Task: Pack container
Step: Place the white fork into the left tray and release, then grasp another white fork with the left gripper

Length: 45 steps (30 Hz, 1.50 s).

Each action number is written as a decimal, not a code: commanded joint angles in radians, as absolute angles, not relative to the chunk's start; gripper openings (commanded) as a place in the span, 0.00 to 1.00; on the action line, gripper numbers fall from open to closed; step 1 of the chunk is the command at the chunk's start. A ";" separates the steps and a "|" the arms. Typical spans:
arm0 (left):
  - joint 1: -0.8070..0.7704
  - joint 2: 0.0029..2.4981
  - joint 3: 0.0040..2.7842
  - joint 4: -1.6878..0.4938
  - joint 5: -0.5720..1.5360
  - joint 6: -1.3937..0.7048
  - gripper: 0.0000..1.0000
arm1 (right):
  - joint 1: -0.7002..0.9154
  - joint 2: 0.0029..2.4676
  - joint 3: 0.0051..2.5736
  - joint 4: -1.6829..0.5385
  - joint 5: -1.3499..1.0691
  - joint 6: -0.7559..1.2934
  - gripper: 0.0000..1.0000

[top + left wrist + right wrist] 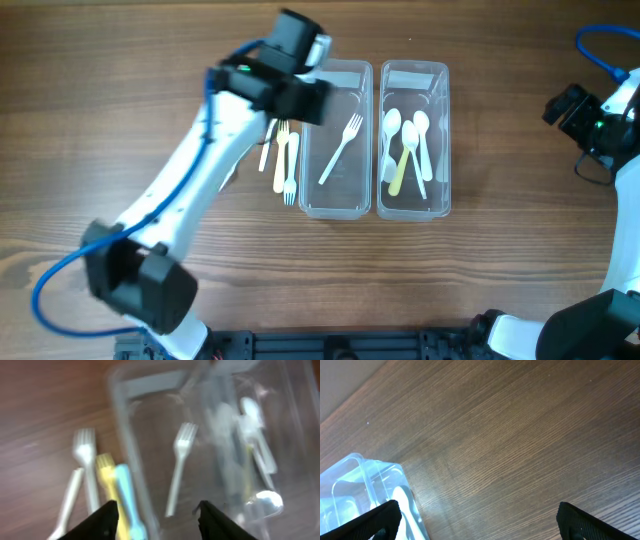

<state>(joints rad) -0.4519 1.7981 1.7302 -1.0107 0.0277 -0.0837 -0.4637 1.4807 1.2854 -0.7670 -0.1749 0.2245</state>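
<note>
Brown wood-grain tabletop (100,100) all around. The left tool (157,512) was released, with nothing between its dark fingers (102,520). In the wrist view, which was pretty blurry, one finger sat over the loose forks and the other over the inside of the left container (345,195), so the clear wall ran between them. Inside that container lay one white fork (342,148), slanted, tines toward the far end. Just outside its left wall, on the tabletop, were the loose forks (285,160): a yellow one and a light blue one side by side, plus white ones next to them.

Right beside it stood the right container (441,150), holding the spoons (420,130), mostly white, with a yellow spoon (400,170) lying across them.

Way off at the right edge, well apart from both containers, the right tool (485,525) was spread wide and empty too. Its camera caught just a corner of the right container.
</note>
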 commanded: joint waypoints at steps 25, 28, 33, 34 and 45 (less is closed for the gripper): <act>-0.165 2.207 1.688 -1.146 -0.024 0.255 0.45 | -0.461 1.474 1.299 -0.766 -0.179 0.239 1.00; -0.165 2.207 1.640 -1.102 -0.024 0.255 0.45 | -0.461 1.474 1.299 -0.766 -0.179 0.239 1.00; -0.165 2.207 1.569 -1.061 -0.028 0.255 0.38 | -0.461 1.474 1.299 -0.765 -0.179 0.239 1.00; -0.165 2.207 1.560 -1.057 -0.028 0.255 0.34 | -0.461 1.474 1.299 -0.765 -0.179 0.239 1.00; -0.167 2.149 1.611 -1.129 -0.027 0.168 0.04 | -0.461 1.474 1.299 -0.764 -0.179 0.239 1.00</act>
<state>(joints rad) -0.1654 2.1841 1.5875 -1.0882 -0.0360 0.2371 -0.4637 1.4807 1.2854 -0.7666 -0.1753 0.2245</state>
